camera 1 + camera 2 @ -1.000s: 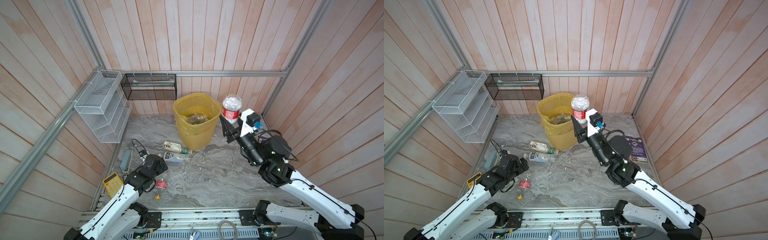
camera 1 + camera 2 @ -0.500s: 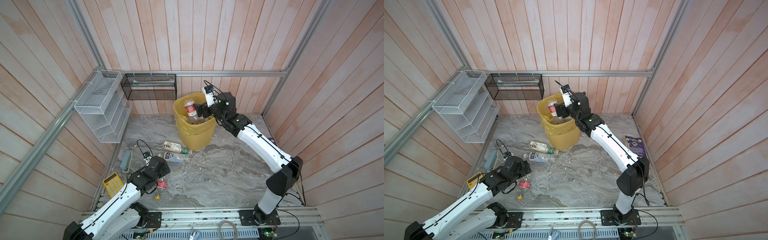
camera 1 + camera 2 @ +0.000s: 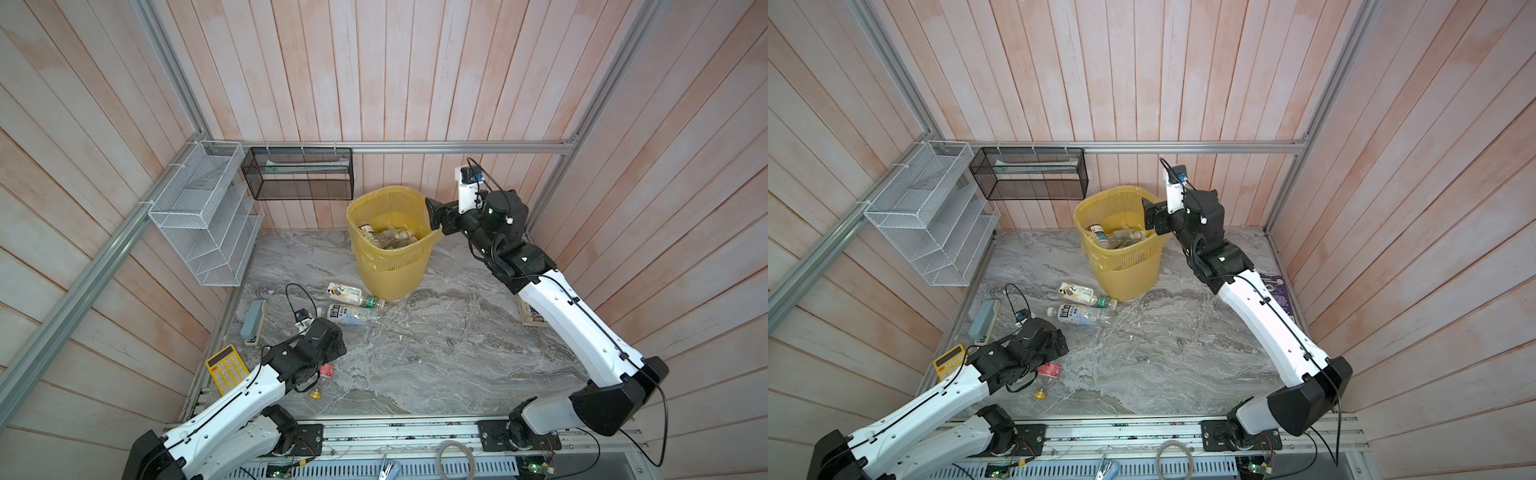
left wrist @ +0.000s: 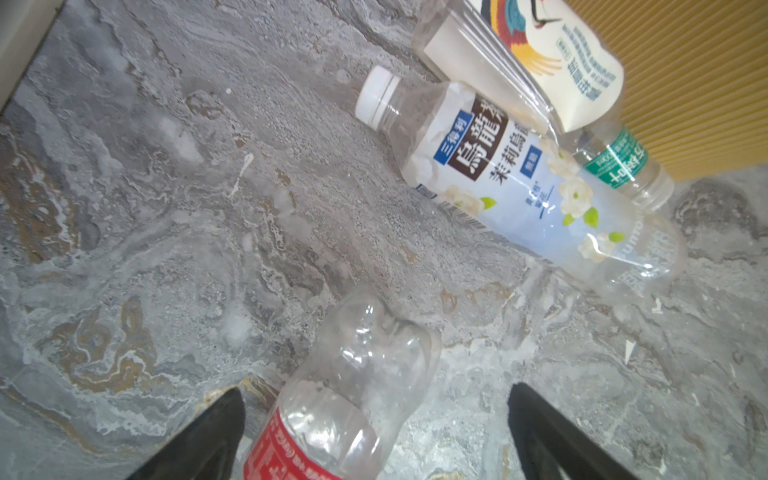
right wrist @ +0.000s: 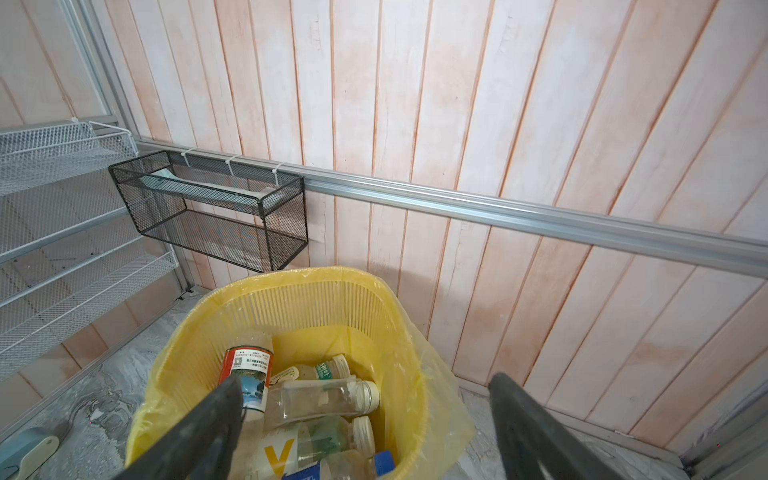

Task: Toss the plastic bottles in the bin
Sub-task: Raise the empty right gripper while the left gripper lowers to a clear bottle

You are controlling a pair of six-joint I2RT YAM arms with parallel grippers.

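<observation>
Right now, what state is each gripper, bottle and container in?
left gripper: open, straddling the red-label bottle, not gripping.
right gripper: open, empty, above the bin's rim.
bin: upright, lined, holding several bottles.
red-label bottle: lying on the table.
white-cap bottle: lying on its side, capped.
crane-label bottle: lying on its side beside the bin.
black mesh basket: hanging, something flat inside.

Pale pink plank walls (image 3: 374,83), grey marbled floor (image 3: 436,353), aluminium rails (image 3: 415,146)
</observation>
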